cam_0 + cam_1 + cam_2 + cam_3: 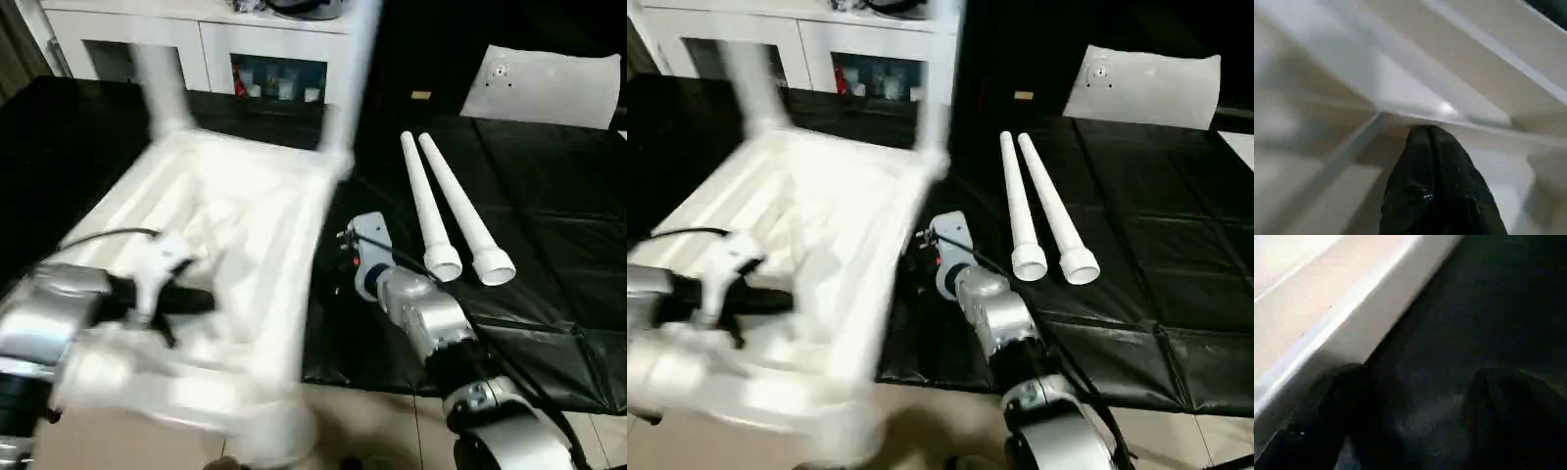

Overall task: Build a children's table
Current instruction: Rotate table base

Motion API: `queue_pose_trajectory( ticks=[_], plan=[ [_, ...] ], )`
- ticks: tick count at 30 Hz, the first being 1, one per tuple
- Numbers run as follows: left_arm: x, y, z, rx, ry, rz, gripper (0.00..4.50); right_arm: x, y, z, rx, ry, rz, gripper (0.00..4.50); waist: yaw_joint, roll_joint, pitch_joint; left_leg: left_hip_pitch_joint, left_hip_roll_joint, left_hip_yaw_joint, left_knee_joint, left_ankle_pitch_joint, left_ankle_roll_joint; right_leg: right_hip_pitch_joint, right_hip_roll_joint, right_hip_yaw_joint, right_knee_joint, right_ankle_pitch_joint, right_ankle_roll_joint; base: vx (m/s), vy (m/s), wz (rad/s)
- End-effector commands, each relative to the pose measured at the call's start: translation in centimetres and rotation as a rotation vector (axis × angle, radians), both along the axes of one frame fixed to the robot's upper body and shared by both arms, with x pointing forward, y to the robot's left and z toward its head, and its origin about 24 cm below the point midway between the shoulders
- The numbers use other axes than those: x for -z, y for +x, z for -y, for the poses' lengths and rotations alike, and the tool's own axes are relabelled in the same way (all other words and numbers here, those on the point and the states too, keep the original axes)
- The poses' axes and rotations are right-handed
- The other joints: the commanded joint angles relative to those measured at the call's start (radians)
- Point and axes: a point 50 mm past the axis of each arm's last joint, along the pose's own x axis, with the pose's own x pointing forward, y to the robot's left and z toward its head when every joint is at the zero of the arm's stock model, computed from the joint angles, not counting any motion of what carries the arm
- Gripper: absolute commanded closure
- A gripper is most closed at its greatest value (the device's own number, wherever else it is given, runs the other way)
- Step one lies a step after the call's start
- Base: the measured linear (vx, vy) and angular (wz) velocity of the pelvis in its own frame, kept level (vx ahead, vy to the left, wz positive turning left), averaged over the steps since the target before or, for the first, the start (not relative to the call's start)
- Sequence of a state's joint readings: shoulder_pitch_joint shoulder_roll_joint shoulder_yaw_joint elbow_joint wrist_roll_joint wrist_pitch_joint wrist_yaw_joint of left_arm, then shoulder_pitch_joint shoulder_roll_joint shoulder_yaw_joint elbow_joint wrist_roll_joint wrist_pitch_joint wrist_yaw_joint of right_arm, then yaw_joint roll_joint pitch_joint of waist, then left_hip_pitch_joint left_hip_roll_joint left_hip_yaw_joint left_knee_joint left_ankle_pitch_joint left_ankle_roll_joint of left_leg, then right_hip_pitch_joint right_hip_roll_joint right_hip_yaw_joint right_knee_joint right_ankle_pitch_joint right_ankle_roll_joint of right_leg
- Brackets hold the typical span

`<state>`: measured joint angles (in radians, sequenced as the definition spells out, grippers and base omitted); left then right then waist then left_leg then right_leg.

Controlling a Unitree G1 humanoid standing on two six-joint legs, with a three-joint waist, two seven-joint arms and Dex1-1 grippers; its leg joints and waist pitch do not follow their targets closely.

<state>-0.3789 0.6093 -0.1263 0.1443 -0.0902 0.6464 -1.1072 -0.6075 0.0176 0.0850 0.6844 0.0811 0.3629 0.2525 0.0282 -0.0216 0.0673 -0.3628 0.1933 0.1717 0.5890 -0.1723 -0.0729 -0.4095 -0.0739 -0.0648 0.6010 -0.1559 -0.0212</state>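
Observation:
The children's table top (225, 245) lies upside down on the left, ribbed underside up and blurred. Two white legs (162, 78) (358, 59) stand up from its far corners. My left gripper (191, 301) is over the near part of the underside. In the left wrist view its black fingers (1426, 131) are shut together, tips against a white rib with nothing between them. My right gripper (1420, 391) is open low over the black mat, right beside the top's right rim (1376, 308). Two loose legs (426, 201) (465, 211) lie side by side on the mat to the right.
A black mat (549, 245) covers the work surface. At the back right lies a white sheet-like piece (544, 86). White cabinets (265, 49) stand behind. Pale floor (392, 431) shows at the near edge.

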Motion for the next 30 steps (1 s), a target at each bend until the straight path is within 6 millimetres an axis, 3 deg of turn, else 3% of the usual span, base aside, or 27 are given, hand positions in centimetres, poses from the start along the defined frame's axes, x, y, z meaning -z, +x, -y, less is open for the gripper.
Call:
queue_pose_trajectory(
  ticks=[1,2,3,5,7,8,9,14,16,17,18,19,20,21,23,24,25,27,29,30],
  plan=[
    [-1.6,2.3,1.1,-0.004,0.032,0.169,4.46,-0.8,-0.1,-2.4,-0.082,0.047,0.019,0.00,-0.006,0.024,-0.072,0.016,0.021,-0.004,-0.072,-0.285,-0.041,0.044,-0.051,0.049,-0.070,-0.268,-0.181,0.000,0.000,0.00],
    [-1.6,3.4,1.1,-0.051,0.075,0.225,4.46,-0.8,0.1,-2.2,-0.071,0.046,0.028,0.00,-0.005,0.024,-0.075,0.013,0.021,-0.007,-0.073,-0.279,-0.042,0.049,-0.052,0.048,-0.066,-0.268,-0.175,0.000,0.000,0.00],
    [-1.6,3.9,1.0,-0.075,0.090,0.245,4.46,-0.8,0.2,-2.1,-0.066,0.044,0.032,0.00,-0.006,0.022,-0.073,0.014,0.019,-0.007,-0.072,-0.294,-0.043,0.047,-0.050,0.047,-0.069,-0.295,-0.161,0.000,0.000,0.00],
    [-1.7,4.3,1.0,-0.090,0.105,0.263,4.46,-0.9,0.2,-2.0,-0.062,0.043,0.035,0.00,-0.009,0.022,-0.076,0.008,0.019,-0.011,-0.073,-0.286,-0.045,0.054,-0.054,0.046,-0.067,-0.303,-0.155,0.000,0.000,0.00],
    [-1.9,5.4,1.0,-0.115,0.148,0.323,4.46,-1.0,0.4,-1.6,-0.047,0.044,0.043,0.00,-0.013,0.020,-0.077,0.012,0.018,-0.007,-0.067,-0.283,-0.038,0.045,-0.052,0.047,-0.072,-0.314,-0.154,0.000,0.000,0.00],
    [-2.0,6.2,0.9,-0.122,0.187,0.368,4.46,-1.2,0.5,-1.2,-0.034,0.044,0.051,0.00,-0.013,0.027,-0.079,0.012,0.020,-0.010,-0.067,-0.276,-0.039,0.047,-0.054,0.048,-0.068,-0.298,-0.161,0.000,0.000,0.00],
    [-2.2,6.9,0.9,-0.127,0.228,0.415,4.46,-1.4,0.7,-0.8,-0.019,0.041,0.066,0.00,-0.014,0.022,-0.081,0.008,0.021,-0.010,-0.067,-0.261,-0.036,0.049,-0.052,0.047,-0.065,-0.266,-0.166,0.000,0.000,0.00],
    [-2.7,8.6,1.0,-0.178,0.268,0.544,4.46,-2.9,1.3,0.5,0.024,0.034,0.141,0.00,-0.007,0.024,-0.081,0.009,0.020,-0.009,-0.066,-0.265,-0.035,0.049,-0.050,0.046,-0.065,-0.245,-0.169,0.000,0.000,0.00],
    [-2.9,9.0,1.0,-0.183,0.275,0.599,4.46,-4.2,1.6,1.5,0.068,0.049,0.187,0.00,0.000,0.031,-0.082,0.011,0.022,-0.010,-0.065,-0.262,-0.038,0.049,-0.053,0.046,-0.062,-0.231,-0.174,0.000,0.000,0.00],
    [-2.9,9.0,1.0,-0.187,0.267,0.604,4.46,-4.4,1.6,1.7,0.075,0.047,0.196,0.00,0.001,0.028,-0.082,0.010,0.023,-0.010,-0.066,-0.259,-0.036,0.049,-0.052,0.046,-0.063,-0.221,-0.174,0.000,0.000,0.00],
    [-3.0,9.0,1.1,-0.200,0.220,0.605,4.46,-5.0,1.7,2.2,0.085,0.030,0.216,0.00,0.002,0.032,-0.083,0.009,0.022,-0.010,-0.065,-0.248,-0.040,0.052,-0.052,0.046,-0.058,-0.196,-0.180,0.000,0.000,0.00],
    [-3.1,9.0,1.1,-0.204,0.206,0.605,4.46,-5.1,1.7,2.3,0.091,0.021,0.219,0.00,0.003,0.027,-0.084,0.008,0.022,-0.008,-0.064,-0.228,-0.040,0.054,-0.052,0.046,-0.054,-0.161,-0.190,0.000,0.000,0.00],
    [-3.5,8.9,1.3,-0.229,0.109,0.603,4.46,-5.6,1.8,3.0,0.124,-0.021,0.225,0.00,0.004,0.034,-0.084,0.008,0.021,-0.008,-0.063,-0.221,-0.042,0.054,-0.051,0.047,-0.052,-0.150,-0.195,0.000,0.000,0.00],
    [-3.6,8.8,1.4,-0.238,0.072,0.604,4.46,-5.8,1.8,3.2,0.138,-0.031,0.222,0.00,0.003,0.029,-0.085,0.008,0.019,-0.006,-0.062,-0.205,-0.039,0.057,-0.049,0.046,-0.051,-0.124,-0.208,0.000,0.000,0.00],
    [-4.0,8.0,1.5,-0.227,-0.030,0.578,4.29,-6.5,2.3,4.6,0.219,-0.098,0.196,0.00,0.004,0.032,-0.084,0.008,0.020,-0.005,-0.061,-0.209,-0.041,0.058,-0.052,0.047,-0.049,-0.124,-0.221,0.000,0.000,0.00],
    [-4.1,7.7,1.6,-0.217,-0.050,0.575,4.29,-6.7,2.5,5.1,0.245,-0.117,0.188,0.00,0.001,0.028,-0.083,0.006,0.023,-0.006,-0.063,-0.208,-0.043,0.058,-0.053,0.046,-0.046,-0.132,-0.232,0.000,0.000,0.00],
    [-4.1,7.6,1.7,-0.215,-0.055,0.573,4.07,-6.7,2.5,5.1,0.245,-0.112,0.184,0.00,0.001,0.030,-0.082,0.012,0.021,-0.001,-0.060,-0.233,-0.042,0.051,-0.050,0.047,-0.055,-0.166,-0.226,0.000,0.000,0.00],
    [-4.4,6.1,2.8,-0.180,-0.147,0.553,3.94,-7.0,3.5,6.2,0.270,-0.089,0.129,0.00,-0.002,0.030,-0.077,0.011,0.024,-0.005,-0.062,-0.276,-0.050,0.053,-0.055,0.046,-0.054,-0.227,-0.218,0.000,0.000,0.00],
    [-4.6,5.5,3.3,-0.162,-0.181,0.539,3.77,-7.1,3.9,6.7,0.288,-0.097,0.118,0.00,-0.004,0.032,-0.074,0.017,0.023,-0.001,-0.057,-0.297,-0.050,0.043,-0.052,0.046,-0.061,-0.276,-0.208,0.000,0.000,0.00],
    [-4.8,4.6,4.0,-0.129,-0.216,0.520,3.66,-7.2,4.5,7.3,0.326,-0.103,0.094,0.00,-0.004,0.030,-0.069,0.013,0.020,-0.001,-0.059,-0.299,-0.047,0.042,-0.049,0.045,-0.064,-0.295,-0.196,0.000,0.000,0.00]
  ],
)
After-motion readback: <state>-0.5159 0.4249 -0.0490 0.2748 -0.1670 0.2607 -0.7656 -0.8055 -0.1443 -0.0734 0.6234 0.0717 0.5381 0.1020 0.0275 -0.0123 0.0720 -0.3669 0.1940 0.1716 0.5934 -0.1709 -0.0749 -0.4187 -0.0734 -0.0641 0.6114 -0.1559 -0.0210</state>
